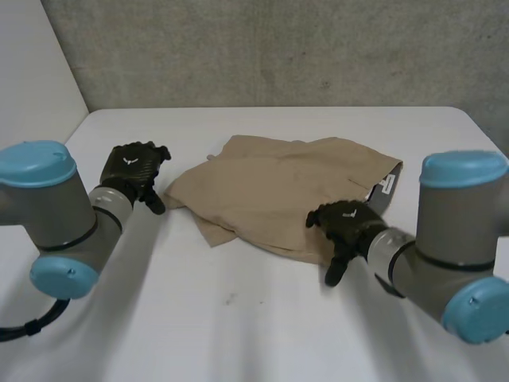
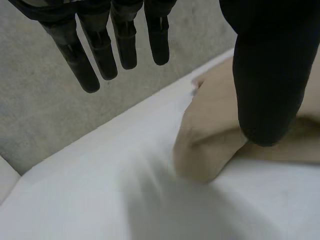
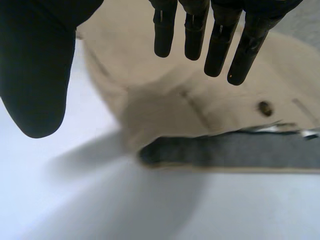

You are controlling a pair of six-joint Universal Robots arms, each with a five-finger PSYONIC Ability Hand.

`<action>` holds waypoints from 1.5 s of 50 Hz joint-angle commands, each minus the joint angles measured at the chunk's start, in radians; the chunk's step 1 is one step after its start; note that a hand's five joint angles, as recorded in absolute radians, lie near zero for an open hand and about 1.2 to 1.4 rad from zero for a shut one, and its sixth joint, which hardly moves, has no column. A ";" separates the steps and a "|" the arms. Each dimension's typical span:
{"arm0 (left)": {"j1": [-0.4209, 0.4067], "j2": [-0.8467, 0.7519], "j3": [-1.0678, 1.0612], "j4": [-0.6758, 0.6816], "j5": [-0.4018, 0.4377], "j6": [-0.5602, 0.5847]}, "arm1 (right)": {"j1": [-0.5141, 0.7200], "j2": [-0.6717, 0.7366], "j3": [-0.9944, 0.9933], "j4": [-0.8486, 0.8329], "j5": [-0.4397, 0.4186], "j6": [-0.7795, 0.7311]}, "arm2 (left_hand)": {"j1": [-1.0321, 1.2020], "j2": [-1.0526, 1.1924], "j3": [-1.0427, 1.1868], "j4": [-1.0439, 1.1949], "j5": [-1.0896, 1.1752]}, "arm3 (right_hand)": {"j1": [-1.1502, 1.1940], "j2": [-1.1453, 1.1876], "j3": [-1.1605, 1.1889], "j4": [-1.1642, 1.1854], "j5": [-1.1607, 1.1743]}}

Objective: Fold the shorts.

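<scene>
Nearest to me, the two elbows frame everything: the left arm (image 1: 56, 211) at one side and the right arm (image 1: 449, 255) at the other, with a broad stretch of bare white table (image 1: 238, 326) between them. Beyond that open room the tan shorts (image 1: 278, 187) lie flat but rumpled on the table's far half, a little toward the right arm's side. A strip of bare top separates their far edge from the table's back edge, where the grey wall (image 1: 278, 48) rises. The waistband (image 3: 235, 152), grey on its inner face, lies at the end toward the right arm, with a button (image 3: 265, 107) just beside it.

The left hand (image 1: 132, 170) hovers just beside the shorts' left corner, fingers straight, thumb well apart, holding nothing. The right hand (image 1: 343, 223) hangs over the near edge by the waistband, fingers straight and spread from the thumb, gripping nothing. Whether it touches the cloth I cannot tell.
</scene>
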 commanded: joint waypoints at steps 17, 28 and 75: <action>0.035 -0.283 0.279 -0.027 0.096 0.086 | 0.040 0.078 0.031 -0.187 0.127 -0.040 | 0.101 0.099 0.099 0.097 0.093 | 0.288 0.247 0.238 0.240 0.241; 0.000 -0.367 0.386 -0.102 0.094 0.089 | 0.037 0.101 0.000 -0.217 0.124 -0.062 | 0.529 0.527 0.527 0.525 0.521 | 1.056 1.016 1.006 1.008 1.009; -0.100 0.479 0.123 -0.261 -0.002 0.082 | -0.055 -0.266 -0.468 0.152 0.067 -0.204 | 1.032 1.029 1.029 1.028 1.024 | 1.109 1.068 1.059 1.061 1.062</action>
